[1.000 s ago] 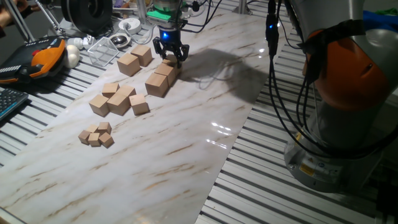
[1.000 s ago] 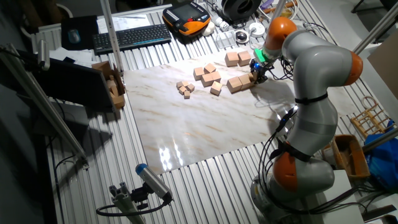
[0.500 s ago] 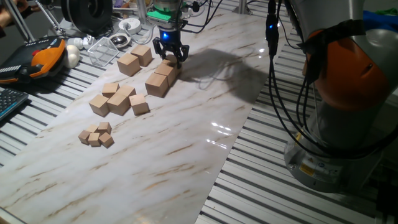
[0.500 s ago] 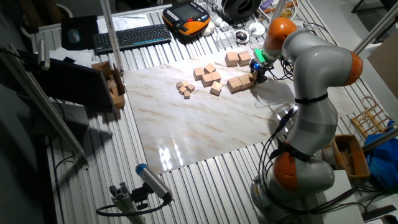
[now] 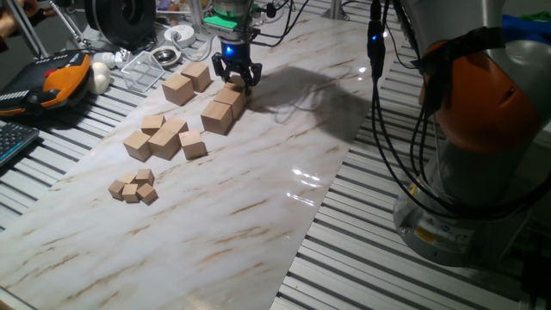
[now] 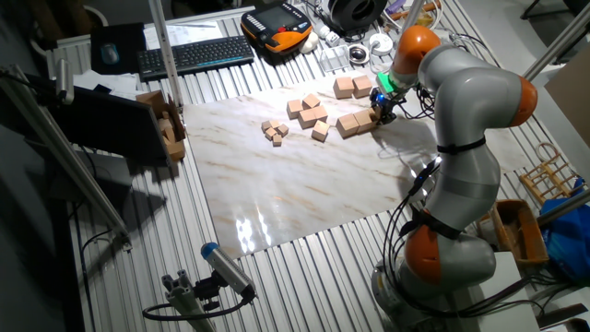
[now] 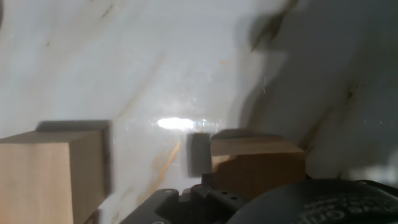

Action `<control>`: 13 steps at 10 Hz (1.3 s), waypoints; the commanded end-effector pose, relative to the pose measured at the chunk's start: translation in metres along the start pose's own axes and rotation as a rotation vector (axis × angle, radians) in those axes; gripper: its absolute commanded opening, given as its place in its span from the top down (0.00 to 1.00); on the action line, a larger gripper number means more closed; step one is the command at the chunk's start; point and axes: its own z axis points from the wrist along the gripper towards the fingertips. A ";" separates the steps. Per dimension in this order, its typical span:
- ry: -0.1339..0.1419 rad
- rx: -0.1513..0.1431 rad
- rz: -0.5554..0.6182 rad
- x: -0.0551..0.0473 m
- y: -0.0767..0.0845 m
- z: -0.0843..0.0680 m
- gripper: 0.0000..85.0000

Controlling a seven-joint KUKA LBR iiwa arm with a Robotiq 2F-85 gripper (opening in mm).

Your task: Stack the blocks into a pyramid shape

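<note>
Item: marble-patterned surface (image 5: 258, 215) carrying wooden cubes of three sizes. Large blocks, five counted in the one fixed view: two lying far left, touching each other, namely the far-left block (image 5: 177, 88) and its neighbour (image 5: 197, 75); three more lying in a touching row toward the middle, the nearer row block (image 5: 218, 115), the middle one and the farther row block (image 5: 232, 96). End effector (image 5: 236, 80) is standing directly over the farther row block, black fingers pointing down at either side of its far end; whether the fingers are pressing the wood or only flanking it cannot be told. Hand view is showing one block at lower left (image 7: 50, 174) and another at lower middle (image 7: 258, 165) close under the hand, fingertips out of sight. Medium cubes (image 5: 164, 138) are sitting in a loose cluster near-left of the row. Tiny cubes (image 5: 133, 187) are sitting in a small cluster nearer still, well apart from the large blocks. Orange handheld pendant (image 5: 60, 77) and keyboard (image 6: 195, 55) are lying off the surface at its far end.
</note>
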 end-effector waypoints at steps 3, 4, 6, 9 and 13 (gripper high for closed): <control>0.004 0.005 -0.002 0.000 -0.001 -0.001 1.00; 0.007 0.005 0.000 0.000 -0.001 -0.001 1.00; 0.009 0.008 0.003 0.000 -0.001 0.000 1.00; -0.003 0.008 0.006 0.000 0.000 -0.003 1.00; 0.001 0.009 0.004 0.001 -0.001 -0.003 1.00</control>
